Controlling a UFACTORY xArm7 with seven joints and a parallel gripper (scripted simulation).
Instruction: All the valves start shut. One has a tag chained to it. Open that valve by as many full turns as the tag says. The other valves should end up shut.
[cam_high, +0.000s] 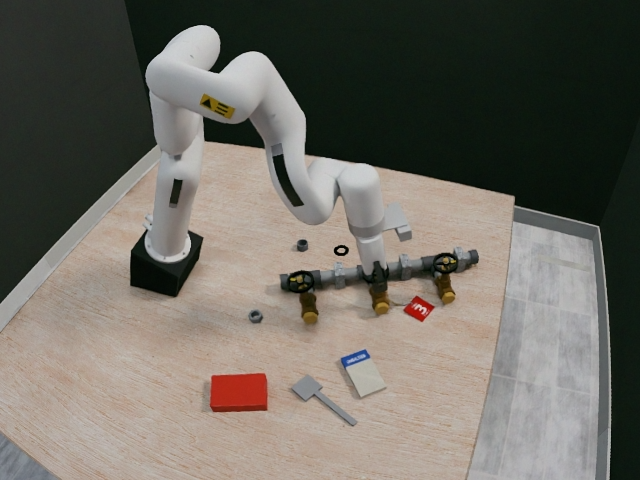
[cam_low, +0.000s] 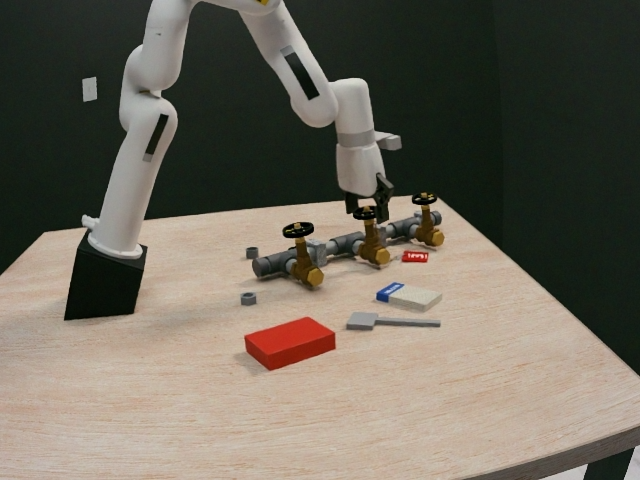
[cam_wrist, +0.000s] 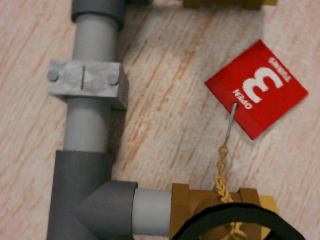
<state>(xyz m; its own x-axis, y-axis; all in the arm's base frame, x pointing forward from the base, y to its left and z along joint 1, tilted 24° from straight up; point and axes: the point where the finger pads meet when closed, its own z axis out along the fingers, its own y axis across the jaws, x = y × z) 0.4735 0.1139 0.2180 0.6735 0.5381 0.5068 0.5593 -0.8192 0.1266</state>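
Note:
A grey pipe lies on the table with three brass valves, each with a black handwheel. The middle valve has a thin chain running to a red tag that reads "OPEN 3 TURNS"; the tag also shows in the wrist view. My gripper is open, its fingers on either side of the middle handwheel without closing on it. The wheel's rim shows at the bottom of the wrist view. The left valve and the right valve stand apart from the gripper.
A red block, a grey paddle tool and a white box with a blue end lie toward the front. A grey nut, a grey bushing and a black ring lie near the pipe.

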